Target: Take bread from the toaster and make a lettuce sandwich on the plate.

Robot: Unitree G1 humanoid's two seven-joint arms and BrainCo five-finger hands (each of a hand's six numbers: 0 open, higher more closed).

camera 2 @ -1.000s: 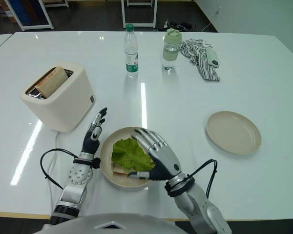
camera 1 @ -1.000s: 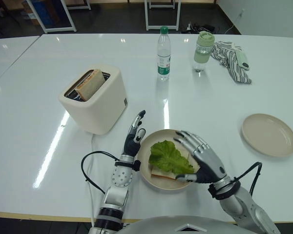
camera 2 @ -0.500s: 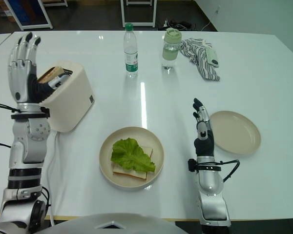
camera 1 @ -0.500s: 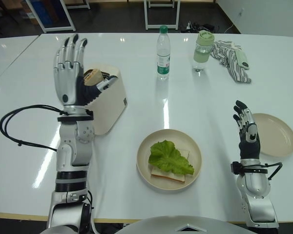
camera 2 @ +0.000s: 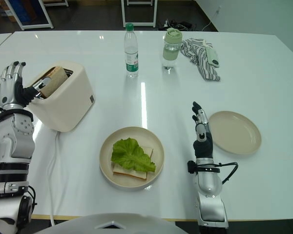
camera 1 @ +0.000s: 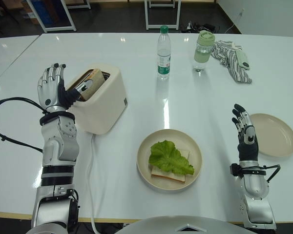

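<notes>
A cream toaster [camera 1: 101, 103] stands at the left with a slice of bread [camera 1: 91, 82] sticking out of its slot. My left hand [camera 1: 52, 87] is upright against the toaster's left side, fingers extended, its thumb reaching to the edge of the bread. Front centre, a beige plate [camera 1: 145, 145] holds a bread slice [camera 1: 162, 173] with a lettuce leaf [camera 1: 168, 157] on top. To the right of that plate my right hand [camera 1: 245, 135] is upright and open, holding nothing.
An empty beige plate [camera 1: 271, 135] lies just right of my right hand. A water bottle [camera 1: 163, 54], a green tumbler [camera 1: 203, 48] and a striped cloth [camera 1: 230, 57] are at the back. The toaster's cable [camera 1: 90, 180] runs to the front edge.
Both hands left the sandwich plate a second ago. My left hand rose above the toaster and has now dropped to its left side by the bread. The right hand has hardly moved lately.
</notes>
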